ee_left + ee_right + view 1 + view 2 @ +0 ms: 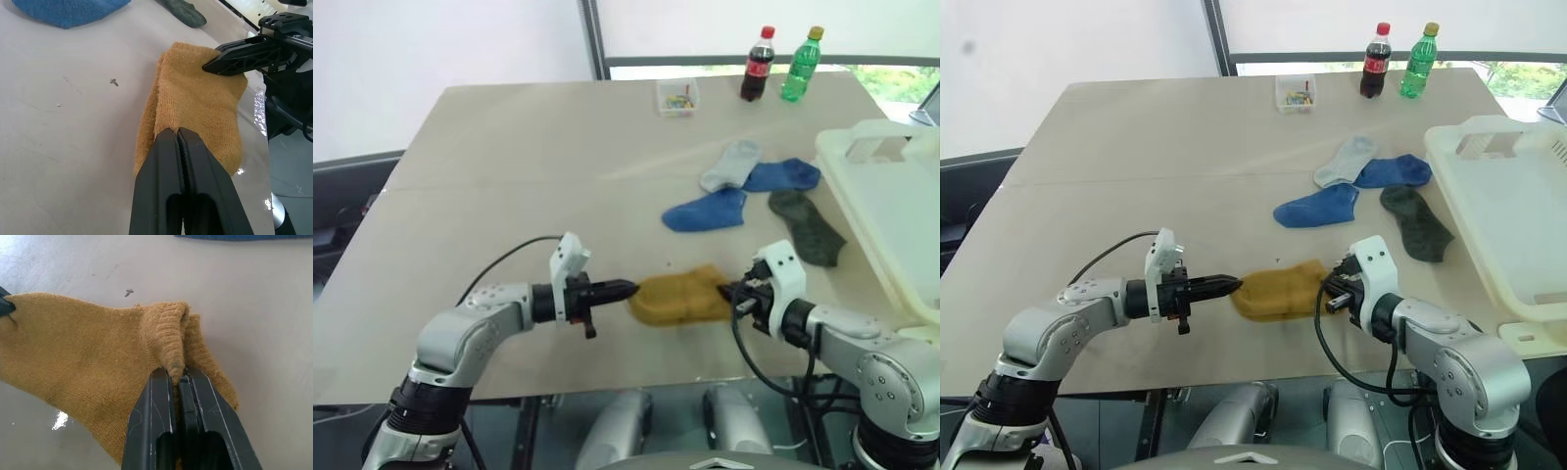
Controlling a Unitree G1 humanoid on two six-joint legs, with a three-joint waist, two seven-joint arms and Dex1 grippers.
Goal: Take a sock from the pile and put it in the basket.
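Observation:
The mustard-yellow sock (680,299) is stretched between my two grippers near the table's front edge, low over the tabletop. My left gripper (625,290) is shut on one end of it, and the pinched fabric shows between its fingers (166,161) in the left wrist view. At the other end my right gripper (724,291) is shut on the ribbed cuff (168,333). The pile (754,196) of light grey, blue and dark grey-green socks lies further back to the right. The cream-white basket (891,206) stands at the right table edge.
At the back of the table stand a small clear box (676,97) of coloured bits, a cola bottle (757,65) and a green bottle (801,65). The dark grey-green sock (808,227) lies between my right gripper and the basket.

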